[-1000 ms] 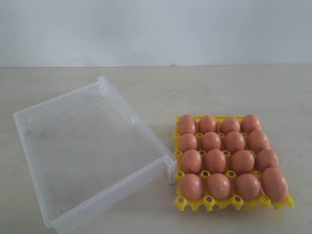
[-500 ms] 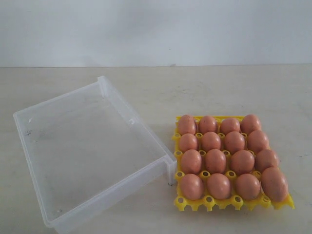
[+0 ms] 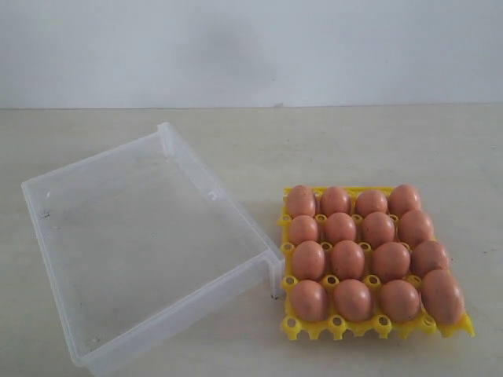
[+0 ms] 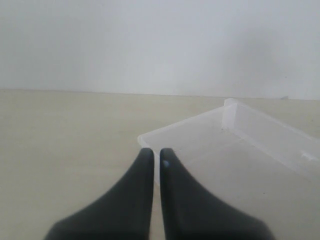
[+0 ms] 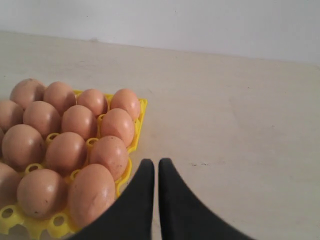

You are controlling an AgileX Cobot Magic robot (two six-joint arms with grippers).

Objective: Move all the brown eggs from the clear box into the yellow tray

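Looks done: brown eggs [image 3: 346, 259] fill the yellow tray [image 3: 357, 326], clear box [image 3: 208, 188] seems empty, left gripper [image 4: 156, 152] and right gripper [image 5: 156, 162] closed, holding nothing.

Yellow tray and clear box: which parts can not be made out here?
- Exterior view: the brown eggs fill the yellow tray, hiding its cups' insides.
- Exterior view: the lower edge cuts off the near corner of the clear box.
- Left wrist view: the left gripper hides part of the box's wall; the picture's edge crops it.
- Right wrist view: the edge crops several eggs; the right gripper hides some tray rim.
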